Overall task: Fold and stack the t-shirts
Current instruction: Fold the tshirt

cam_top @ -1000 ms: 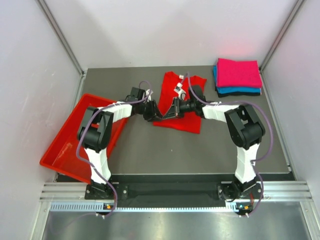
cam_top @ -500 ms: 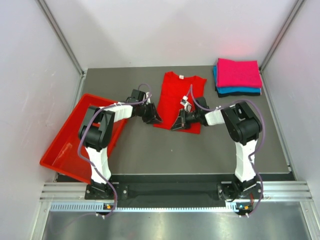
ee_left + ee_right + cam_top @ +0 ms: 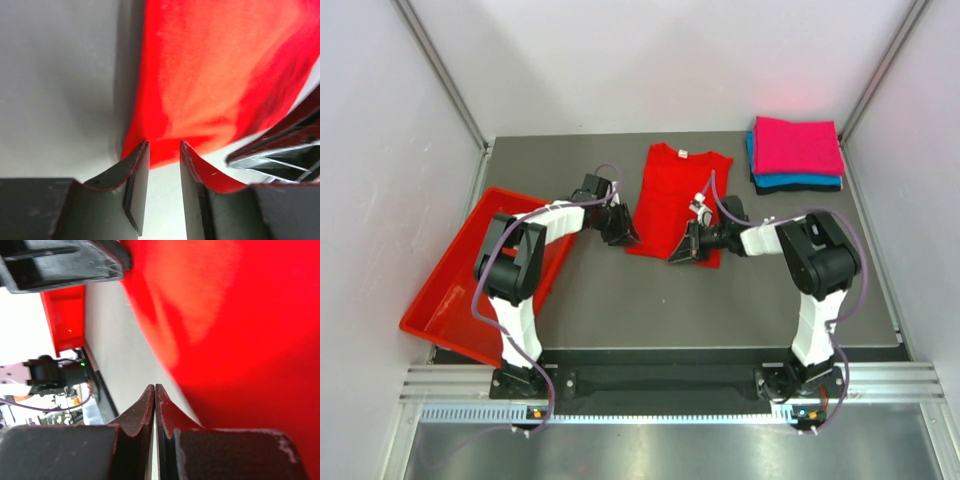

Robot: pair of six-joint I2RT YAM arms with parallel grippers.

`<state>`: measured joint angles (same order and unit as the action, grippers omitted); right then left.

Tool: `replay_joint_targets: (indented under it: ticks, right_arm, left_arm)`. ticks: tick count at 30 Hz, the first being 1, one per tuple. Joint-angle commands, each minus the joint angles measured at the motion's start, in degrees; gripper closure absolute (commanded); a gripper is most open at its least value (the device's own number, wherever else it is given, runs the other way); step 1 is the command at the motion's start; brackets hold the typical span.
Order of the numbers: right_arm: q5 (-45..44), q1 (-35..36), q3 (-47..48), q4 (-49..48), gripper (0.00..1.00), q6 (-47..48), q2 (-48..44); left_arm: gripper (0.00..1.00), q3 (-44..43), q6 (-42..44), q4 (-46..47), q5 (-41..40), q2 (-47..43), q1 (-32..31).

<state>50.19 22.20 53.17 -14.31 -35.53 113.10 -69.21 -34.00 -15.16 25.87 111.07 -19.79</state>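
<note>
The red t-shirt (image 3: pixel 670 195) lay spread flat on the bench (image 3: pixel 620 300), collar toward the far side. The left gripper (image 3: pixel 164 145) stood at its near left corner. Its jaws were partly apart with nothing between them, and the cloth edge was just at the tips. The right gripper (image 3: pixel 155 386) was fully closed and empty, low at the shirt's near edge. In the far right corner, the magenta t-shirt (image 3: pixel 797 145) lay folded on the teal t-shirt (image 3: pixel 790 181) and the black t-shirt (image 3: pixel 800 189). A red tray (image 3: pixel 435 305) sat at the left.

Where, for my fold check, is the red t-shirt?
Top view: the red t-shirt lies spread at far centre, red tray to its left, folded stack to its right.
</note>
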Motion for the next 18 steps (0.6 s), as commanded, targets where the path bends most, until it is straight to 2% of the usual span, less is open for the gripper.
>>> replay_joint_targets:
  ticks: [1,3,6,10,18]
  right_arm:
    - [-1.0,-1.0,1.2,1.2,1.0,-1.3,-8.4]
    - [-2.5,-1.3,1.0,5.0,1.0,-0.3,-10.3]
    - [-5.8,-2.8,0.8,10.9,1.0,3.1,-12.8]
    - [-7.3,-7.2,-4.4,12.3,1.0,4.3,-15.0]
    - [-16.9,-13.8,-10.0,19.2,1.0,9.7,-16.0]
  left_arm:
    - [0.63,-5.9,3.8,-6.0,0.8,-2.0,0.5]
    - [0.63,-8.8,4.1,-7.6,2.5,-1.2,0.5]
    - [0.63,-8.5,4.0,-6.6,4.1,-1.4,0.5]
    - [0.63,-6.7,3.3,-5.5,6.9,0.5,0.5]
    - [0.64,-2.4,3.0,-5.2,4.5,1.5,0.4]
